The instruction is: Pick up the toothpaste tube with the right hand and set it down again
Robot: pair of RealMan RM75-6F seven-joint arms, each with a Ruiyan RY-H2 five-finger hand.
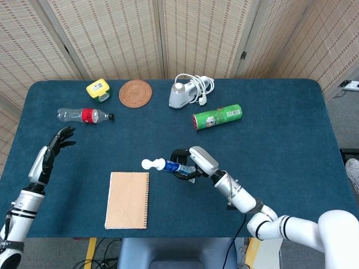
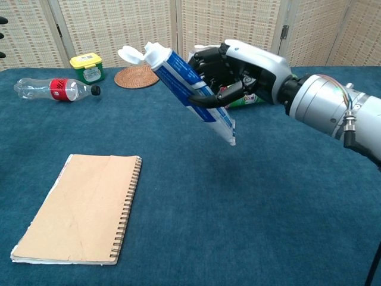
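Taking the spiral notebook [image 2: 80, 211] as our marker, it lies flat on the blue surface [image 2: 268, 226] nearest to us, and everything else sits beyond it or to its right

Just past the notebook's far right corner we have the toothpaste tube [image 2: 190, 89] up in the air, clear of the surface. Our right hand [image 2: 238, 74] has its dark fingers [image 2: 208, 100] clamped around the tube's middle, coming at it from the right. The long axis is what matters for the set-down: the tube is tilted, its white cap end raised and pointing up and left, toward the notebook's side, while the crimped tail hangs lowest, down and right, nearest the surface. We judge the lift is done and the lowering remains, so the tail would touch first unless we level the tube; first, though, it goes left, still in the air, toward our left hand

Our left hand [image 1: 56, 147] is well to the notebook's far left, fingers spread and holding nothing, so it is much the farther hand but is moving in toward the tube to take part

Farther back from the notebook lie a plastic bottle [image 1: 85, 115], a yellow container [image 1: 98, 88], a round woven coaster [image 1: 135, 93], a green can [image 1: 217, 117] on its side, and a white device with its cord [image 1: 188, 91]
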